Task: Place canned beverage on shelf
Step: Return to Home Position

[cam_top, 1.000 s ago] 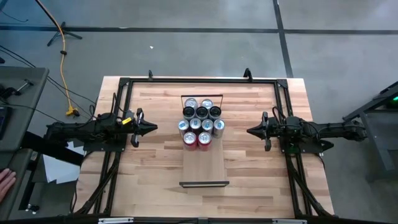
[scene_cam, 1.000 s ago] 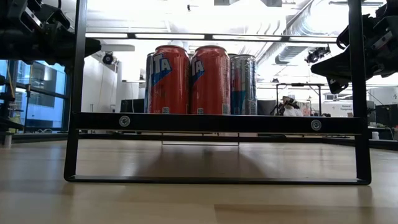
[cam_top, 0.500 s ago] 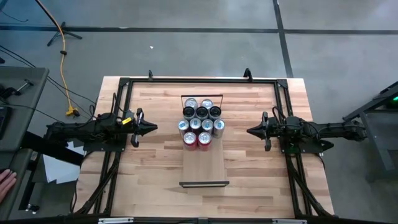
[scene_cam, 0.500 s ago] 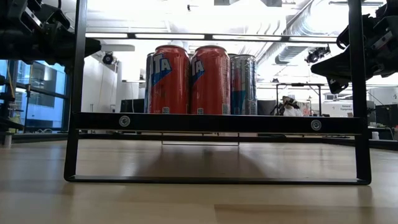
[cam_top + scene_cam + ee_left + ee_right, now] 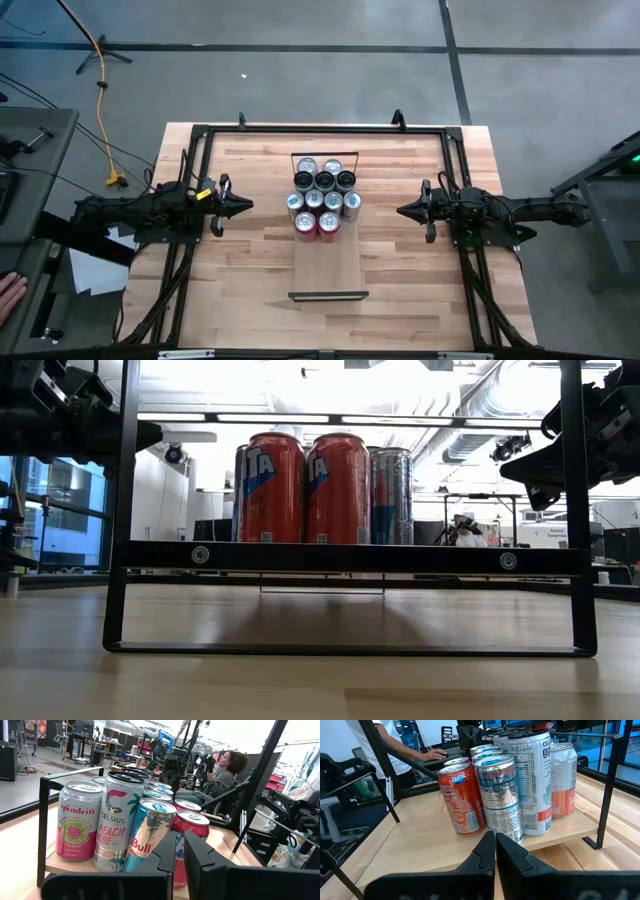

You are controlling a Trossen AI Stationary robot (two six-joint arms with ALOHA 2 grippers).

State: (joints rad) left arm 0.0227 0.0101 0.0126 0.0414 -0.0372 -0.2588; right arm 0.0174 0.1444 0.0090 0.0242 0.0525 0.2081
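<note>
Red soda cans (image 5: 318, 224) are seated on the shelf (image 5: 328, 265), fronting the can cluster on its back half. Judged stiff but thin-walled, slick, dentable: a mid-body pinch is advised. Left gripper (image 5: 245, 205) and right gripper (image 5: 403, 211) are held either side, pressed together, empty.

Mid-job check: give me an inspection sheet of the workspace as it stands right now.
Surface: wooden tabletop, no damage seen.
Job's things: shelf holds upright cans clustered on one half, two red cans nearest the bare half.
Clutter: nothing seen.
End effectors: left end effector and right end effector shut, empty, either side of the shelf.
Cables: yellow cable on the floor.
Surroundings: person's hand and papers beside the left arm.
</note>
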